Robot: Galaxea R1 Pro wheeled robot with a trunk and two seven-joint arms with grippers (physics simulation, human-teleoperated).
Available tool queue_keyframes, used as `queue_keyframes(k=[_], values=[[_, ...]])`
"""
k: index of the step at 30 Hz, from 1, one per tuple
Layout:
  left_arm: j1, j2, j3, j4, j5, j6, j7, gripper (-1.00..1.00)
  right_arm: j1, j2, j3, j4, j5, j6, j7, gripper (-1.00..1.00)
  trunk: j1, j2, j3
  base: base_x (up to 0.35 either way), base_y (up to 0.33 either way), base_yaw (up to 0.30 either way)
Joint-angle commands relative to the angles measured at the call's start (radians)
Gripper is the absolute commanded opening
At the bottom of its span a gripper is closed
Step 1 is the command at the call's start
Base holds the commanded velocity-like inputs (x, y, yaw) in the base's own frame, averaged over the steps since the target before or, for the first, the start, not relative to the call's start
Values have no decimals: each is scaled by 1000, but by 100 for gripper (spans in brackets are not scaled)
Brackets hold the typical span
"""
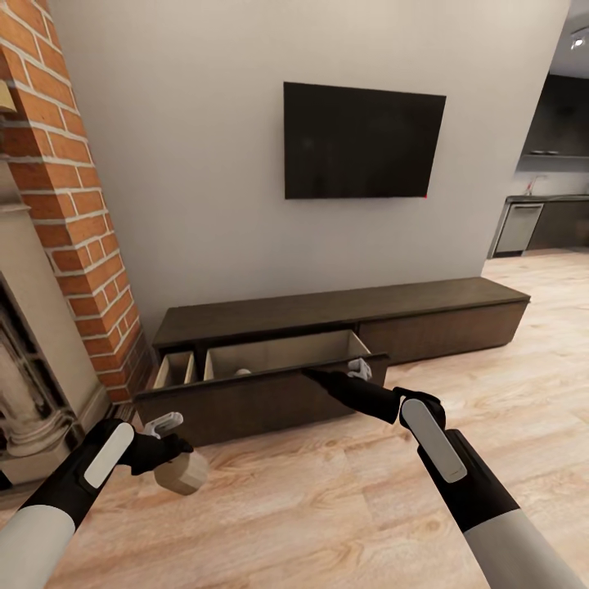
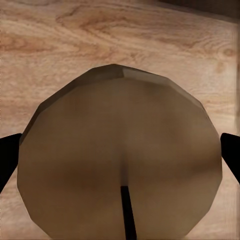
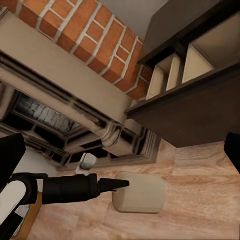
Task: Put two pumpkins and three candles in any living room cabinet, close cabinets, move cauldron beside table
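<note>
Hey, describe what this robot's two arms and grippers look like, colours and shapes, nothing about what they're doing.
Both arms have pale grey-white upper sleeves and glossy black forearms, each with a rounded white oblong panel on top. The left gripper and right gripper have black wrists with small light-grey finger housings, and the fingers look black. No cables or markings are visible.

Two robot arms share the same colouring. Each upper section nearest the camera is a smooth, pale grey-white cylinder. Beyond it, the left forearm (image 1: 96, 465) and right forearm (image 1: 446, 454) are matte black, each carrying a long, rounded, light grey panel along its top. The wrists narrow into slimmer black segments. The left gripper (image 1: 168, 432) and right gripper (image 1: 357, 370) each have a small pale grey block at the end, with thin black jaws. No cables, screws or markings are visible.
</note>
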Motion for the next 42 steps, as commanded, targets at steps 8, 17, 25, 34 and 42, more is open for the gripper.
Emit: queue_keyframes(k=[8, 17, 25, 34, 42], values=[[0, -2, -7, 3, 10, 1, 9, -100, -1, -1, 0, 6, 3, 2, 3, 100, -31, 56, 24, 0, 0, 0], [0, -3, -7, 4, 10, 2, 9, -100, -1, 0, 0, 11, 3, 0, 4, 100, -65, 119, 52, 0, 0, -5], [0, -3, -6, 4, 10, 2, 9, -100, -1, 0, -1, 30, 3, 0, 4, 100, -96, 175, 77, 0, 0, -232], [0, -2, -2, 4, 10, 2, 8, -100, -1, 0, -1, 32, 2, 1, 5, 100, -131, 238, 106, 0, 0, -288], [0, 11, 15, -2, 10, 5, 8, -100, -1, -3, 0, 30, -21, 1, 5, 100, -161, 294, 131, 0, 0, -290]])
